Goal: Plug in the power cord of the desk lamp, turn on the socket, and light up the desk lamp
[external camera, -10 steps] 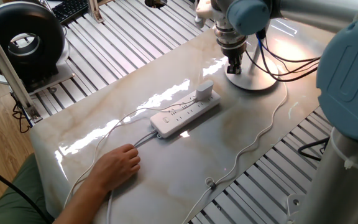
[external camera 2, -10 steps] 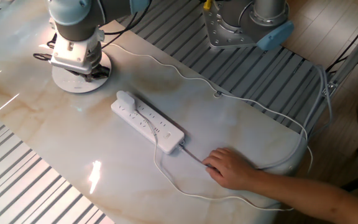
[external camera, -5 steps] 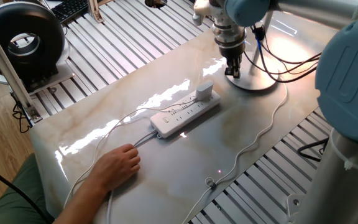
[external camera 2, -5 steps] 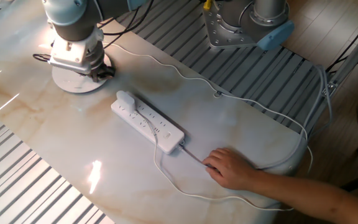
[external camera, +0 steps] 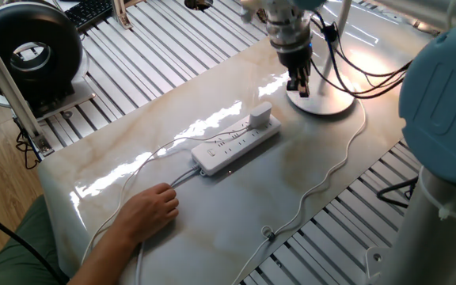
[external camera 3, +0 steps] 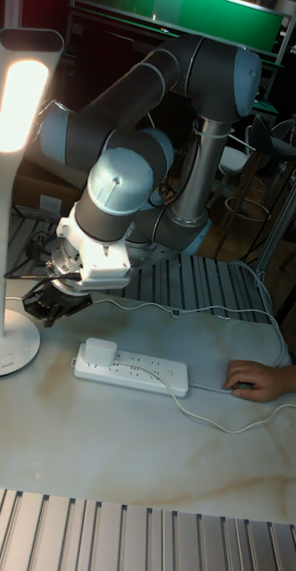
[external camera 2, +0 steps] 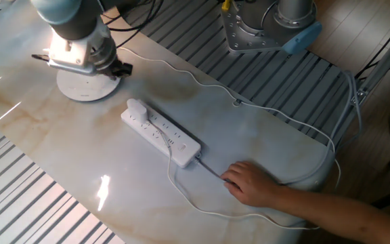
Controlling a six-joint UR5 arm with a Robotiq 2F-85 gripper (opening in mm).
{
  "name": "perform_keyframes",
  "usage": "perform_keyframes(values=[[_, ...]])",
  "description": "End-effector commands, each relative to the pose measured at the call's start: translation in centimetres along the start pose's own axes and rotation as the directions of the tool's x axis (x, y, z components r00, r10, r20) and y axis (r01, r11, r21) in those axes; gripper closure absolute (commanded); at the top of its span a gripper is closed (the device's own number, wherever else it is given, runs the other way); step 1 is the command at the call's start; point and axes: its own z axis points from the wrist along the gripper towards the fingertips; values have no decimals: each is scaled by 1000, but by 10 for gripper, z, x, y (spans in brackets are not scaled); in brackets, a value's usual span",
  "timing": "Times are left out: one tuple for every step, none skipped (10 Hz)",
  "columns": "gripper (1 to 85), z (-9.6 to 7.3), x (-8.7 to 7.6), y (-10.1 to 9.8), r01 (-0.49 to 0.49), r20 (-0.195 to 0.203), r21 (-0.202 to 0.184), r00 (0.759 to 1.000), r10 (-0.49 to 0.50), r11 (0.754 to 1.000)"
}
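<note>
**On the marble table: lamp lit, task looks incomplete**

At the far end of the long white power strip (external camera: 237, 145), the small white boxy plug (external camera: 261, 115) sits seated. The white desk lamp with round disc base (external camera 2: 83, 86) glows in the tall fixed view. Above that base hangs the black two-finger gripper (external camera: 298, 84), empty as far as visible; its opening I cannot tell. Something seems left

Bright fixed views, glare on table (external camera: 236, 198), tall view dim, perhaps underexposed
</note>
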Motion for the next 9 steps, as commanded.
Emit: perform_keyframes(values=[[847, -45, 8, 51, -42, -7, -126, 999, 41, 991], [847, -64, 5, 76, -79, 0, -181, 997, 81, 980], [847, -83, 4, 100, -122, -9, -225, 992, 123, 967], [847, -101, 0, 124, -171, -16, -255, 985, 173, 952], [847, -119, -8, 151, -227, -26, -282, 973, 230, 932], [847, -136, -23, 177, -283, -13, -293, 956, 292, 913], [847, -144, -40, 195, -327, 12, -303, 938, 347, 895], [847, -146, -65, 205, -372, 70, -326, 907, 415, 869], [847, -145, -86, 200, -418, 123, -329, 870, 478, 847]])
